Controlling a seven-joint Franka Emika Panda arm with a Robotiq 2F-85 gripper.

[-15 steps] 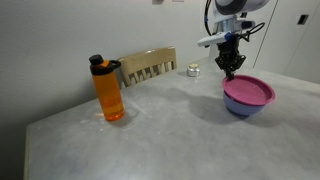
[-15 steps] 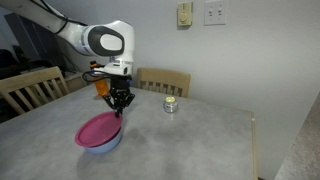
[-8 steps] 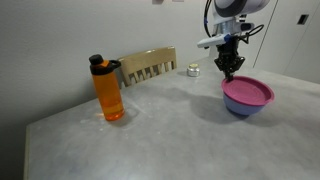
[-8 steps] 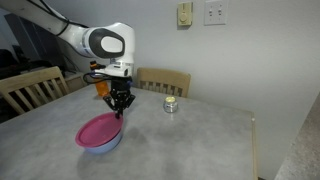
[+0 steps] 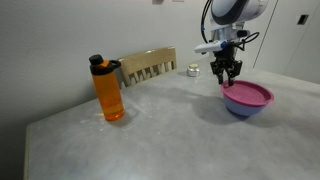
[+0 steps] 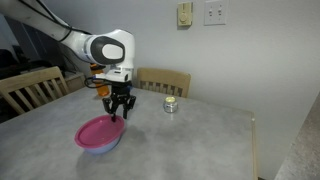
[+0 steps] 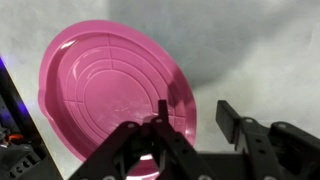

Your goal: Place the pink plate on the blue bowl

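The pink plate (image 5: 248,94) lies on top of the blue bowl (image 5: 243,108) on the grey table; it shows in both exterior views, the plate (image 6: 98,131) over the bowl (image 6: 104,146). In the wrist view the plate (image 7: 105,90) fills the left, the bowl hidden beneath it. My gripper (image 5: 226,78) hangs just above the plate's rim, also seen in an exterior view (image 6: 117,114). Its jaws (image 7: 194,115) are open and empty, one finger over the plate's edge.
An orange bottle (image 5: 108,89) stands on the table (image 5: 150,130), partly hidden behind my arm in an exterior view (image 6: 101,87). A small jar (image 6: 171,104) sits near the far edge. Wooden chairs (image 5: 148,65) stand behind the table.
My gripper has opened and sunk slightly at the plate's rim. The plate now rests on the bowl by itself.
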